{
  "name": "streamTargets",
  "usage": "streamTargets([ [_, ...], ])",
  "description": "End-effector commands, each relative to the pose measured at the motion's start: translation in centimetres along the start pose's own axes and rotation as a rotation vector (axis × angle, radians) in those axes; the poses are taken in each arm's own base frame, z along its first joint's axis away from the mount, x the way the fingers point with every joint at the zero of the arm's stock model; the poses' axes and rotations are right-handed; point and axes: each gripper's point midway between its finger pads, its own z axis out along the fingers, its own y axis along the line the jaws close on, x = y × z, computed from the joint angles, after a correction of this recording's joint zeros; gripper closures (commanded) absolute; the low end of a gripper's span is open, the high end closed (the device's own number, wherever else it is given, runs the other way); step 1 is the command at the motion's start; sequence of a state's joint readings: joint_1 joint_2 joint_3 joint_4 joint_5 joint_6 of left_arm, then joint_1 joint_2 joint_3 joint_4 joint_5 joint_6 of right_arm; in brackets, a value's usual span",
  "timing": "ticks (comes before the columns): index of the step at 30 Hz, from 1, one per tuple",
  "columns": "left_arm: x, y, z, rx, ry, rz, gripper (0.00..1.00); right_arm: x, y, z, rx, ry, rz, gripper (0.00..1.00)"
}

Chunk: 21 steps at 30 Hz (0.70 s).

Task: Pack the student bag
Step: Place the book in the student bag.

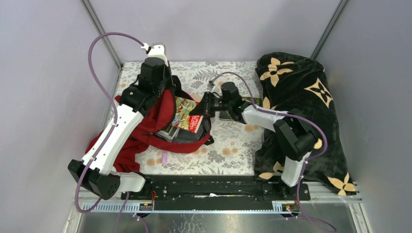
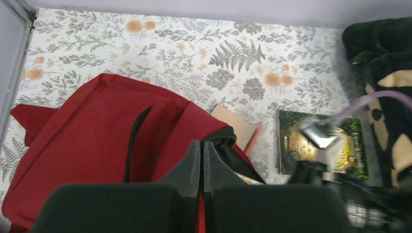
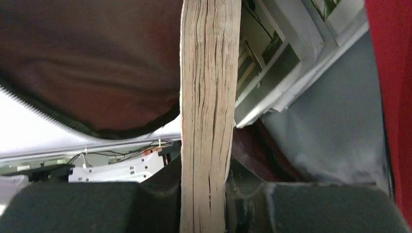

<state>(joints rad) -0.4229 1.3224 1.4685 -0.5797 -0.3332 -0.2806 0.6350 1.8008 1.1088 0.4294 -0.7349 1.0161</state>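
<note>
Logging items as I see them from my station:
1. student bag [image 1: 145, 131]: lies on the left half of the floral table [image 1: 228, 145], mouth toward centre, other books showing inside.
2. left gripper [image 2: 201, 160]: fingers pressed together, apparently pinching the bag rim by the zipper. I reckon this lifts the mouth open.
3. right gripper [image 3: 204, 194]: fingers narrow, clamped on the red paperback [image 1: 187, 114] by its page block, at the mouth. Prob. for edge-on entry.
4. green book [image 2: 291, 145]: flat on the table, near the black blanket [image 1: 301, 97], not yet packed.

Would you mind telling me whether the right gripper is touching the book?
Touching: in the right wrist view the right gripper clamps the book, both fingers against its covers.
</note>
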Motion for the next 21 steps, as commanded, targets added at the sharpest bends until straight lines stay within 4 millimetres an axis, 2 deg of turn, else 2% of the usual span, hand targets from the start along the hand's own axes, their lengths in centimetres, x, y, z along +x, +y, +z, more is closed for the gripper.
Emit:
streamTargets([
  [1,-4.6,-0.7,-2.6,0.070,-0.124,-0.092,1.00,-0.3,3.0,4.3,-0.070,-0.007,-0.025,1.00],
  [6,-4.8,-0.2,-3.1,0.061,-0.139,-0.137,1.00,-2.3,4.1,9.7,-0.094,-0.083,-0.037,1.00],
  [10,-5.2,-0.3,-3.7,0.081,-0.148,-0.159,1.00,-3.4,3.2,13.9,-0.035,-0.087,-0.019,1.00],
  [11,-5.3,-0.2,-3.8,0.083,-0.154,-0.169,1.00,-3.6,2.8,14.6,-0.017,-0.093,-0.021,0.93],
  [13,-5.5,0.0,-4.0,0.084,-0.160,-0.184,1.00,-3.6,1.9,15.4,0.030,-0.087,-0.019,0.68],
  [15,-5.5,0.2,-4.0,0.080,-0.163,-0.192,1.00,-3.0,1.7,15.2,0.034,-0.044,-0.040,0.37],
  [16,-5.4,0.4,-4.0,0.076,-0.163,-0.192,1.00,-2.8,1.5,14.7,0.062,-0.043,-0.058,0.16],
  [17,-5.4,0.5,-4.1,0.075,-0.164,-0.193,1.00,-2.7,1.3,14.1,0.087,-0.050,-0.081,0.03],
  [21,-4.9,0.6,-3.7,0.085,-0.154,-0.200,1.00,-2.8,0.4,11.5,0.207,-0.097,-0.147,0.00],
])
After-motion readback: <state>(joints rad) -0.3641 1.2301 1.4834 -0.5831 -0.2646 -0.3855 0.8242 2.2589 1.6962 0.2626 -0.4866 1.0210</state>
